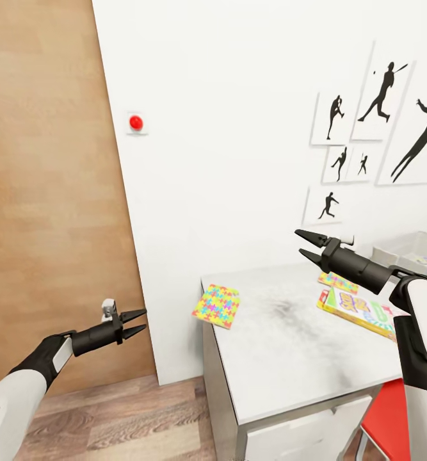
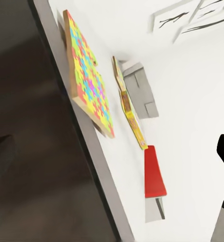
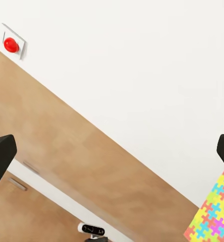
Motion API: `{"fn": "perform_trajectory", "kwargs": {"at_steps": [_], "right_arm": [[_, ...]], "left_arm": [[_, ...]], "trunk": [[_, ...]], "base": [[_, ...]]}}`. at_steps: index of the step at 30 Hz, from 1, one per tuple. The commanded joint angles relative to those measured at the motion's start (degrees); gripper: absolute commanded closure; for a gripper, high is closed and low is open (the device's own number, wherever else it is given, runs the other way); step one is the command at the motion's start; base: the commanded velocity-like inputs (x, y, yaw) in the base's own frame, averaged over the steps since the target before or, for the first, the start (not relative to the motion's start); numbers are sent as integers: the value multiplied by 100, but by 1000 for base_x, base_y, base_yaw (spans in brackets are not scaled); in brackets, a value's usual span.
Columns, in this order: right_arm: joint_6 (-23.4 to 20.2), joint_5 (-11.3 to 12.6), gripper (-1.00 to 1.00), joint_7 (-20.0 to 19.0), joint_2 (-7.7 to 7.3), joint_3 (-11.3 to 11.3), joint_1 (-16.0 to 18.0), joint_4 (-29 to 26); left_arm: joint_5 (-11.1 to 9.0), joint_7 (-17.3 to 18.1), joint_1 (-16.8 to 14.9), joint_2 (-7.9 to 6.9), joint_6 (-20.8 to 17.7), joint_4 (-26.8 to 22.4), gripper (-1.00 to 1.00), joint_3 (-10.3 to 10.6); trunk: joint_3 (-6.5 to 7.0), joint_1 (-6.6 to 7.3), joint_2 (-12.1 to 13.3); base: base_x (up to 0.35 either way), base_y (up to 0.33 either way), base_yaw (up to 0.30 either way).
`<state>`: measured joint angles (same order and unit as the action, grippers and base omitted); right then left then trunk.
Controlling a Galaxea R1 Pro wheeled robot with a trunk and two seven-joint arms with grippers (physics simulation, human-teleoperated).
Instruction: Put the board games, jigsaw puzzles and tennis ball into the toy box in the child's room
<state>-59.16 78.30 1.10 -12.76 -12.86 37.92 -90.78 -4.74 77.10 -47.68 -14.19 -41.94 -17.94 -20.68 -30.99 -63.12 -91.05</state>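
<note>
Two jigsaw puzzles (image 1: 217,305) (image 1: 337,282) and one board game (image 1: 360,311) lie on the table (image 1: 290,346).

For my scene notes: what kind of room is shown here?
Probably a child's room or playroom: black sports silhouette pictures hang on the white wall, and a colourful jigsaw puzzle and a printed game box lie on the grey table.

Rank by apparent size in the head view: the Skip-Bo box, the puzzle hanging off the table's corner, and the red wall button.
1. Skip-Bo box, though partly hidden by the right arm
2. Corner puzzle, close behind, so unsure
3. Red wall button, clearly smallest
</note>
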Motion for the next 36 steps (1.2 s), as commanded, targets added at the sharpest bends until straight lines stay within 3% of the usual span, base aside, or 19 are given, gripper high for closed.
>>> {"fn": "perform_trajectory", "kwargs": {"at_steps": [1, 7, 36], "right_arm": [[-25, 14, -100, 12, 1, -6, 5, -1], [-25, 5, -100, 13, 2, 1, 5, -1], [-25, -1, -100, 52, 2, 4, 5, 7]], "left_arm": [[-9, 12, -4, 1, -61, 1, -100, -5], [-15, -3, -4, 5, -75, 1, -100, -6], [-24, 16, 10, 54, -60, 8, -100, -15]], "trunk": [[-24, -22, -45], [-132, -154, -286], [-132, -154, -286]], "base": [[0, 0, 0], [0, 0, 0], [87, 39, 0]]}}
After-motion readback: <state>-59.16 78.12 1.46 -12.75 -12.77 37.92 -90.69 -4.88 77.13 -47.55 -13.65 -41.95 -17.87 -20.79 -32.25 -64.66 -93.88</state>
